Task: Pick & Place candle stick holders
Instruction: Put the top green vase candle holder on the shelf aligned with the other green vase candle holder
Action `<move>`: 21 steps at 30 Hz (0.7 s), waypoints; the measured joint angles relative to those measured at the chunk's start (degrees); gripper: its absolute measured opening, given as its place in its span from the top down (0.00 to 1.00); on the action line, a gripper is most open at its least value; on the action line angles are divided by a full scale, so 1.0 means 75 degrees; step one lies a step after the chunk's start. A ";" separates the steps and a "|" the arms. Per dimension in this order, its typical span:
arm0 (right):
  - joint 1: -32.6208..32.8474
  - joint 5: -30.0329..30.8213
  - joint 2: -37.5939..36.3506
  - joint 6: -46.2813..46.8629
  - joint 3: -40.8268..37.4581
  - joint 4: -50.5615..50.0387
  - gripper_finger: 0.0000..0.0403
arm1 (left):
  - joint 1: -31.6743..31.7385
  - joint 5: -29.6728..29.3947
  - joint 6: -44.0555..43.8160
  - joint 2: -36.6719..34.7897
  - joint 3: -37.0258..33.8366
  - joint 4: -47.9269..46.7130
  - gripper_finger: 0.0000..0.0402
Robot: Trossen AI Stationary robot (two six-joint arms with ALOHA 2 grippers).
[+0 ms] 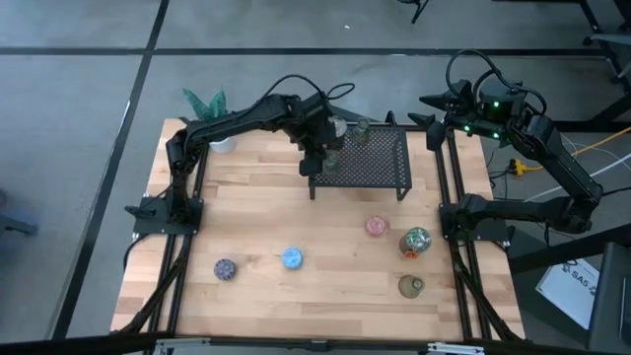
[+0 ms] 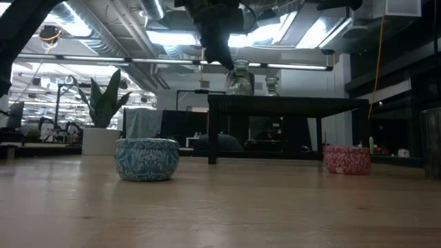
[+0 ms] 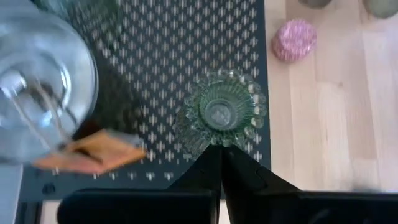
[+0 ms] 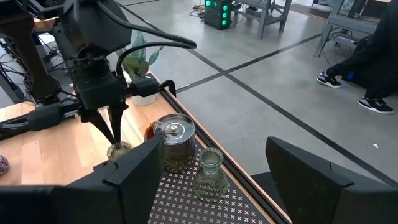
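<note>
Hovering closed-fingered above the green holder [image 3: 219, 112] on the rack [image 3: 186, 37], the left gripper [image 3: 221, 163] isn't finished placing — next, shift this holder to the right on the rack.

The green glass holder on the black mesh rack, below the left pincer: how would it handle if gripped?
The green glass holder looks rigid and breakable, being pressed glass. Its scalloped rim may give the left pincer uneven, slippery contact. Taller than wide on the mesh rack, it could tip.
</note>
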 joint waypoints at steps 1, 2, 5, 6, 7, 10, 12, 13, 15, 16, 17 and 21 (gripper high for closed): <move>-0.0002 0.0000 0.0000 -0.0003 0.0000 0.0001 0.29 | -0.0009 0.0000 0.0002 0.0000 0.0000 0.0107 1.00; -0.0003 0.0000 0.0000 0.0000 0.0000 0.0000 0.29 | -0.0041 0.0044 0.0005 0.0000 0.0000 0.0237 1.00; -0.0002 0.0000 0.0000 -0.0003 0.0000 0.0003 0.29 | -0.0067 0.0502 -0.0008 0.0000 0.0000 0.0618 1.00; -0.0003 0.0000 0.0000 0.0000 0.0000 0.0001 0.29 | -0.0081 0.0614 -0.0025 0.0000 0.0000 0.0776 1.00; 0.0000 0.0000 0.0000 0.0000 0.0000 0.0003 0.29 | -0.0094 0.0653 -0.0048 0.0000 0.0000 0.0891 1.00; 0.0000 -0.0002 0.0000 -0.0002 0.0000 0.0003 0.29 | -0.0099 0.0675 -0.0179 0.0000 0.0000 0.1132 1.00; -0.0002 -0.0029 0.0000 0.0001 0.0000 0.0003 0.29 | -0.0091 0.0684 -0.0249 0.0000 0.0001 0.1186 1.00; -0.0002 -0.0031 0.0000 0.0013 0.0000 0.0003 0.29 | -0.0091 0.0678 -0.0284 -0.0002 0.0003 0.1182 1.00; -0.0003 -0.0094 0.0002 0.0057 0.0000 0.0003 0.29 | -0.0061 0.0659 -0.0448 -0.0062 0.0003 0.1119 1.00; -0.0003 -0.0194 0.0023 0.0093 0.0003 0.0006 0.29 | -0.0047 0.0662 -0.0513 -0.0105 0.0003 0.1131 1.00; -0.0003 -0.0342 0.0053 0.0162 0.0006 0.0016 0.29 | -0.0041 0.0677 -0.0603 -0.0170 0.0032 0.1124 1.00; 0.0021 -0.1132 0.0333 0.0381 0.0003 0.0017 0.30 | -0.0024 0.0737 -0.0750 -0.0464 0.0050 0.1149 1.00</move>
